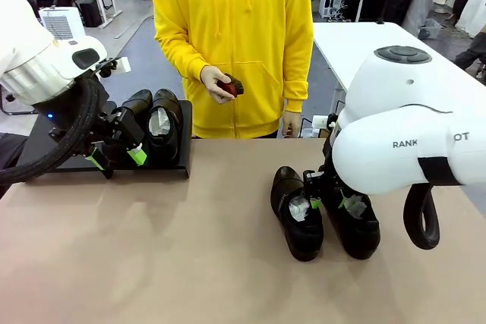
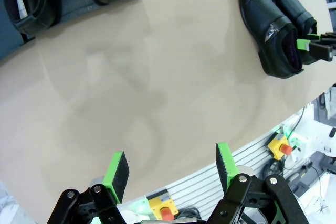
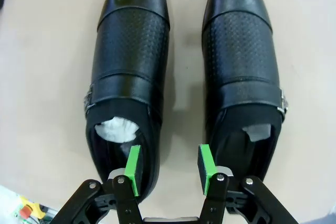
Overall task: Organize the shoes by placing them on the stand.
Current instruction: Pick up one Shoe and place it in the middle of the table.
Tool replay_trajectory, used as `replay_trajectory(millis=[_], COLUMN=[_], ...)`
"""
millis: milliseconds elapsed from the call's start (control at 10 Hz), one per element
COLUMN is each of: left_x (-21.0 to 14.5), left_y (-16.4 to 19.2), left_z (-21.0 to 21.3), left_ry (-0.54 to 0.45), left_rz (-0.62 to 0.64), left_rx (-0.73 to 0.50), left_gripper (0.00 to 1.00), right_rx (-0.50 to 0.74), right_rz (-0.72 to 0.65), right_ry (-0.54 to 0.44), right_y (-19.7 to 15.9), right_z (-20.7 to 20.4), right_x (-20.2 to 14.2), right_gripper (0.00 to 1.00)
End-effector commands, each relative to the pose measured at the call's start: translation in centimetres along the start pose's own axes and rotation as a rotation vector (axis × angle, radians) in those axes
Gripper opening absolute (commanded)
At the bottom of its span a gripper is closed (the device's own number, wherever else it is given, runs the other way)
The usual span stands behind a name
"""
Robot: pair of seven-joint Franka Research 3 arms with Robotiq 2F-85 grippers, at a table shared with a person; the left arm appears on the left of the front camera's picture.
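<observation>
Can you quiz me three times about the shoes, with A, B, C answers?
1. Where is the pair of shoes that is off the stand?
A. on the floor
B. on the table, at the right hand
C. in the person's arms

2. How many shoes are on the stand?
A. one
B. four
C. two

3. How is the left hand?
A. open and empty
B. shut on a shoe
C. holding a brush

Answers:
1. B: the pair lies side by side on the tan tabletop, right at that hand's fingers.
2. C: the stand shoes are two, next to each other.
3. A: its green pads stand wide apart with just bare table behind them.
</observation>
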State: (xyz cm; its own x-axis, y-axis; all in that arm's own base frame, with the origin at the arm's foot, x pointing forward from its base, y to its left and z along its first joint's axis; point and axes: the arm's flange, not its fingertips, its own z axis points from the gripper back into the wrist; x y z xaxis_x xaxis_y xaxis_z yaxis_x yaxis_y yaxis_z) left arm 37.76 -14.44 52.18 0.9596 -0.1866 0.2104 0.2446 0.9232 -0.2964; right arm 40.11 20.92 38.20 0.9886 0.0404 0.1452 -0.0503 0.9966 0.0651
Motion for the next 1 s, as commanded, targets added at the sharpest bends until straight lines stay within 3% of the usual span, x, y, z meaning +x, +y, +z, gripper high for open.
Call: replay_trajectory(millis=[0,900], left_x=[-0.1,-0.1], left_y=[0.1,0.1], left_z=[0.2,0.2], left_ry=[0.001,0.001], left_rz=[-0.01,-0.01], left_rx=[-0.003,-0.003], left_gripper=[0.86,0.86], right_rx=[-0.015,-0.105], right_rz=[0.025,0.039], right_ry=[-0.005,0.07], right_y=[-0.4,2.3], right_z=[-1.0,-6.0], right_x=[1.4,3.3], right_gripper=[0.57,0.57])
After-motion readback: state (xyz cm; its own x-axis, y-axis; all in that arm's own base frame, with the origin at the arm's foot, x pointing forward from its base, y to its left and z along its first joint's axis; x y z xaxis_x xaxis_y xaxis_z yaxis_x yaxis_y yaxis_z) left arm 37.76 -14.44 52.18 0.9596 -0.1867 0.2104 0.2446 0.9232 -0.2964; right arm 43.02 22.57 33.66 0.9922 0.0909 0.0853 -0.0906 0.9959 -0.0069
